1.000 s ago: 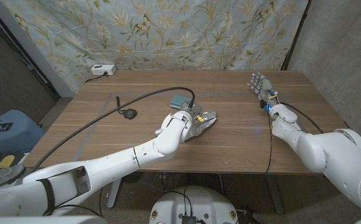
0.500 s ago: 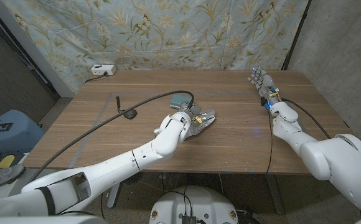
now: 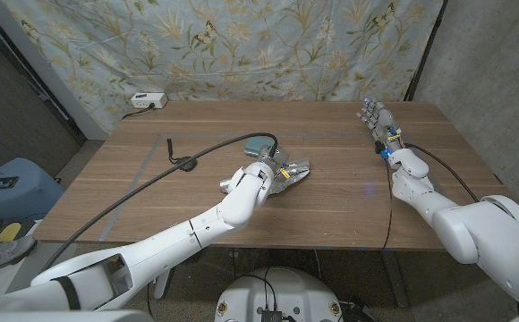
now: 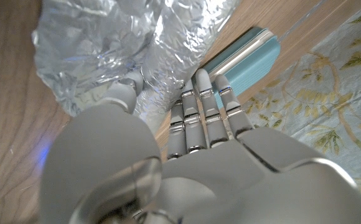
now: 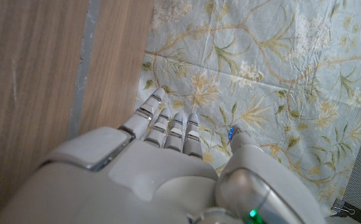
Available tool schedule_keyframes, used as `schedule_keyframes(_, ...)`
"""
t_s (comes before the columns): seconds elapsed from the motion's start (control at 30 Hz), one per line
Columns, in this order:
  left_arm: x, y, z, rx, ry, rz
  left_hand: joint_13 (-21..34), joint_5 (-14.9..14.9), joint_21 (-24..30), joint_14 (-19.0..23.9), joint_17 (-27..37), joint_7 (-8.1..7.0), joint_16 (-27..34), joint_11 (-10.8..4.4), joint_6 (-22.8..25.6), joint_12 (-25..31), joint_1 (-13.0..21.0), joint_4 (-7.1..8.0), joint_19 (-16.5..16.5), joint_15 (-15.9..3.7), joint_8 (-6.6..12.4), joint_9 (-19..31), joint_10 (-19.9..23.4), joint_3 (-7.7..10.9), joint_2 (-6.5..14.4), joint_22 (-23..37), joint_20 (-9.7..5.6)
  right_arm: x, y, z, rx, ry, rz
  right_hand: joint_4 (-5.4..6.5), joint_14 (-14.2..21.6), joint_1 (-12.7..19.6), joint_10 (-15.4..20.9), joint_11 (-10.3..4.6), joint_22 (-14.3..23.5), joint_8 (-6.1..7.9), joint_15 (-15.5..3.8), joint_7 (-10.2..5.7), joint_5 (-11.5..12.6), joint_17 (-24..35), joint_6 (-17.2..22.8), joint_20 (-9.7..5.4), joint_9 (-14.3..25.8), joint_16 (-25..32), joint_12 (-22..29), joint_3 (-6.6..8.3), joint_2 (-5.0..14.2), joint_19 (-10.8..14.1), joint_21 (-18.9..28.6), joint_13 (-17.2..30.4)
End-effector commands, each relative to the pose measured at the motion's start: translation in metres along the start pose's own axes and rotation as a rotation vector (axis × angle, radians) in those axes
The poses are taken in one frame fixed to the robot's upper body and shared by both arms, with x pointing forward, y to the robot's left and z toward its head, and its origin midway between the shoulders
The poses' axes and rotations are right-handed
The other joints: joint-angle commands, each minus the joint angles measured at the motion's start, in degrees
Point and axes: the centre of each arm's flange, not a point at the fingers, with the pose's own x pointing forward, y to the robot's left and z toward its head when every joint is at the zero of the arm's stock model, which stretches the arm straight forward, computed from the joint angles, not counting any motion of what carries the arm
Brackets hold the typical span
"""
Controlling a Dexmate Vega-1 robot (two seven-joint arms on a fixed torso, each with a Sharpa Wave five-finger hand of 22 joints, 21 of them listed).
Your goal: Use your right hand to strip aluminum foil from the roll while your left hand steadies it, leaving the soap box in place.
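The foil roll (image 3: 288,182), crumpled and silver, lies near the table's middle. My left hand (image 3: 276,170) is on top of it. In the left wrist view the foil roll (image 4: 162,56) runs between the thumb and the straight fingers (image 4: 202,102), and loose wrinkled foil (image 4: 87,43) spreads beside the thumb. The teal soap box (image 3: 257,146) sits just behind the roll, close to my fingertips; it is the soap box (image 4: 246,59) seen past them. My right hand (image 3: 378,123) stands open over the table's far right part, holding nothing, well away from the foil.
A black cable (image 3: 201,143) crosses the table from the left to the soap box area, with a small black puck (image 3: 185,164) beside it. A white power strip (image 3: 148,100) sits at the far left edge. A flowered cloth (image 3: 259,45) hangs behind the table.
My left hand has stayed nearly in place at the foil roll, its fingers closing a little. My right hand has edged slightly back and stays open.
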Motion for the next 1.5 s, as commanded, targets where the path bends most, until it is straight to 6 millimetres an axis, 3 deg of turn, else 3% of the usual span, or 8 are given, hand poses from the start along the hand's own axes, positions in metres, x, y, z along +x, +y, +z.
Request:
schedule_keyframes(0.03, 0.001, -0.001, -0.002, -0.021, 0.0, 0.04, 1.0, 0.4, 0.9, 1.5, 0.5, -0.71, 1.3, -0.7, 1.7, 1.1, 1.9, -0.2, 1.0, -0.54, 0.66, 0.6, 0.9, -0.36, 0.0, 0.1, 0.04, -0.005, -0.004, -0.005, 0.008, 0.01, -0.009, -0.4, 0.2, -0.4, 0.4, 0.08, 0.3, 0.2, 0.06, 0.06, -0.1, 0.1, 0.3, 0.29, 0.3, 0.3, 0.3, 0.02, 0.14, 0.1, 0.2, 0.1)
schedule_keyframes(0.43, 0.0, 0.002, -0.002, -0.046, 0.001, 0.044, 3.0, 0.4, 2.3, 2.9, 1.1, -0.97, 2.5, -1.88, 4.3, 3.5, 5.3, -0.17, 2.6, -1.99, 1.43, 1.6, 2.3, -0.63, -0.6, 0.2, 0.03, -0.008, -0.007, -0.003, 0.003, 0.003, -0.003, -0.46, 0.2, -0.4, 0.5, 0.09, 0.3, 0.2, -0.01, 0.03, -0.1, 0.1, 0.4, 0.27, 0.3, 0.3, 0.3, 0.13, 0.27, 0.0, 0.1, 0.1)
schedule_keyframes(1.5, -0.002, 0.024, -0.019, -0.244, 0.005, 0.055, 5.2, 0.2, 3.5, 4.3, 1.1, -1.67, 2.4, -2.59, 5.9, 5.9, 5.6, 0.97, 3.1, -2.79, 1.77, 3.0, 3.0, -1.69, -1.0, 0.2, -0.21, -0.009, -0.001, 0.014, -0.041, 0.008, 0.007, -0.62, 0.3, -0.5, 0.5, 0.07, 0.3, 0.2, -0.15, 0.07, -0.1, 0.2, 0.4, 0.25, 0.3, 0.3, 0.3, 0.32, 0.41, 0.1, 0.1, 0.1)
